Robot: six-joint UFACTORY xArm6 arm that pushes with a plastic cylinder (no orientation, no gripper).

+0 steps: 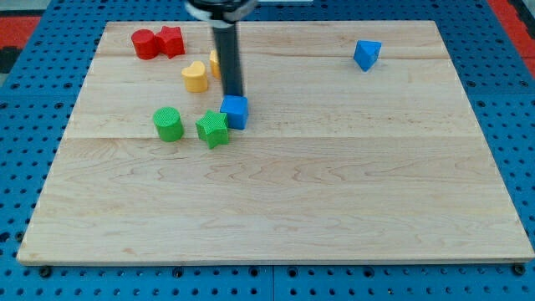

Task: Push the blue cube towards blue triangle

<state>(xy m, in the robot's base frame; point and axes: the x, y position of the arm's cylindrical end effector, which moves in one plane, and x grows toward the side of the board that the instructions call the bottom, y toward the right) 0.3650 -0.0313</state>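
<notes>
The blue cube sits left of the board's middle, touching the green star-shaped block at its lower left. The blue triangle lies far off at the view's upper right. My tip stands right at the cube's top edge, on its upper side, seemingly touching it. The dark rod rises from there to the view's top.
A green cylinder stands left of the green star. A yellow heart and another yellow block, partly hidden by the rod, lie above. Two red blocks sit at the upper left. The wooden board rests on blue pegboard.
</notes>
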